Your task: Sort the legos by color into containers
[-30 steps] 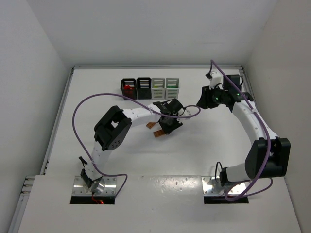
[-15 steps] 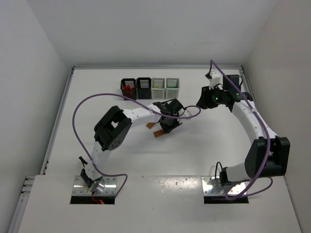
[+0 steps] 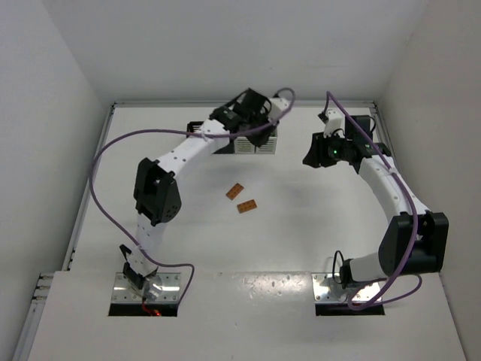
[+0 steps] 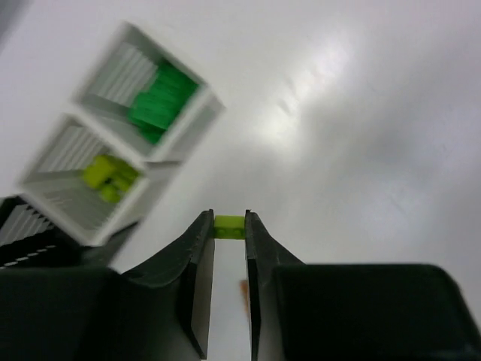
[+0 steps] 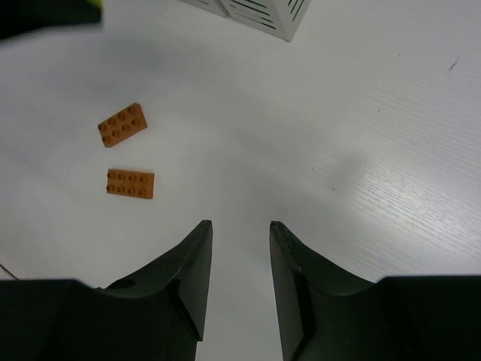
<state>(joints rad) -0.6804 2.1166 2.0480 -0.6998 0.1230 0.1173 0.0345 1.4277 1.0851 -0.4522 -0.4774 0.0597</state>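
Observation:
My left gripper (image 4: 229,219) is shut on a small yellow-green lego (image 4: 229,226) pinched at its fingertips, held above the table beside the containers. In the left wrist view one white bin (image 4: 197,113) holds green legos (image 4: 159,100). The white bin (image 4: 56,197) next to it holds yellow-green legos (image 4: 107,175). From above, the left arm (image 3: 249,114) covers most of the bin row (image 3: 245,147). Two orange legos (image 3: 235,192) (image 3: 246,206) lie mid-table. My right gripper (image 5: 240,226) is open and holds nothing, hovering right of them.
A black bin's slatted edge (image 4: 26,229) shows at the lower left of the left wrist view. A white bin's corner (image 5: 263,16) sits at the top of the right wrist view. The left arm's purple cable (image 3: 105,162) loops over the table's left side.
The left gripper closed on the yellow-green lego mid-table, then swung up and back to the bin row with it. The right arm has not moved.

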